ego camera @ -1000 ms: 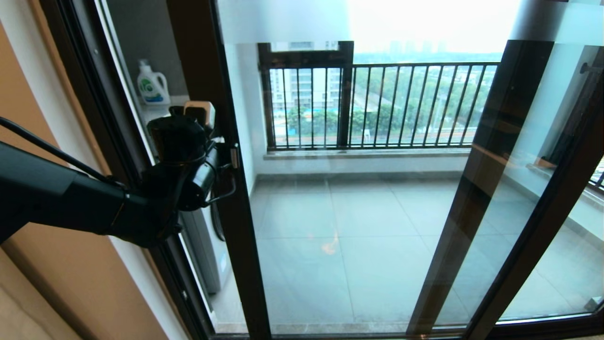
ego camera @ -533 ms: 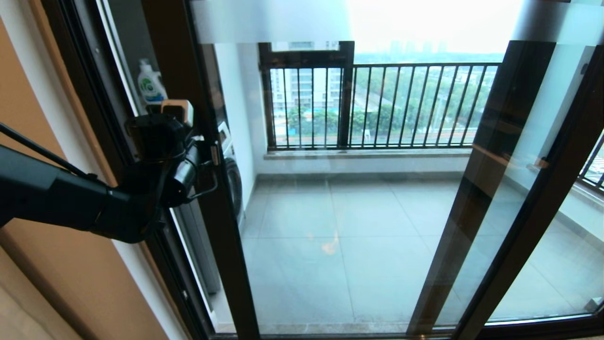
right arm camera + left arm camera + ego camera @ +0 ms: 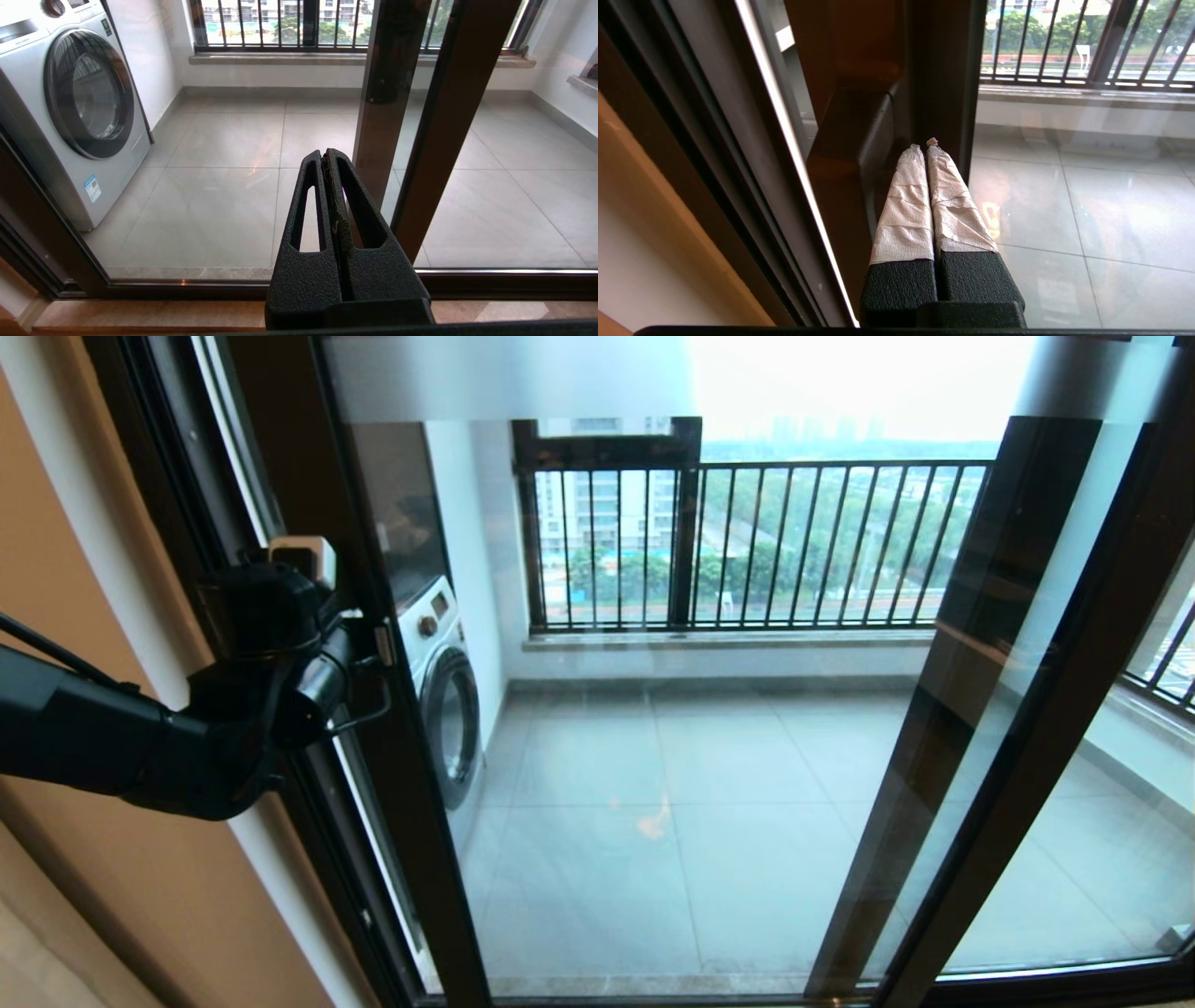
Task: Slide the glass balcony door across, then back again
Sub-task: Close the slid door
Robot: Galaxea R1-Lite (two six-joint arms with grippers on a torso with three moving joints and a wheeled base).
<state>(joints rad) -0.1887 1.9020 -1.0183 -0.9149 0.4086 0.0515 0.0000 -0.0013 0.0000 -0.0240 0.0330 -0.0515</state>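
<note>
The glass balcony door [image 3: 411, 821] has a dark brown frame and a frosted strip [image 3: 504, 378] along its top. Its left stile stands close to the outer frame [image 3: 187, 504]. My left gripper [image 3: 378, 649] is shut and empty, its tape-wrapped fingers [image 3: 908, 205] pressed together. The tips [image 3: 924, 147] sit in the gap between the dark bar handle [image 3: 873, 135] and the door's stile. My right gripper [image 3: 325, 156] is shut and empty, hanging low in front of the door's bottom rail [image 3: 187, 284]; it is not in the head view.
A washing machine [image 3: 443, 709] stands on the balcony at the left behind the glass. The black railing [image 3: 747, 541] closes the far side. A second dark stile [image 3: 943, 728] of the other panel stands at the right. A tan wall [image 3: 112, 915] borders the left.
The door has slid left with my left gripper against its handle. The open gap at the left has narrowed, the detergent bottle is now hidden, and the washing machine shows through the glass.
</note>
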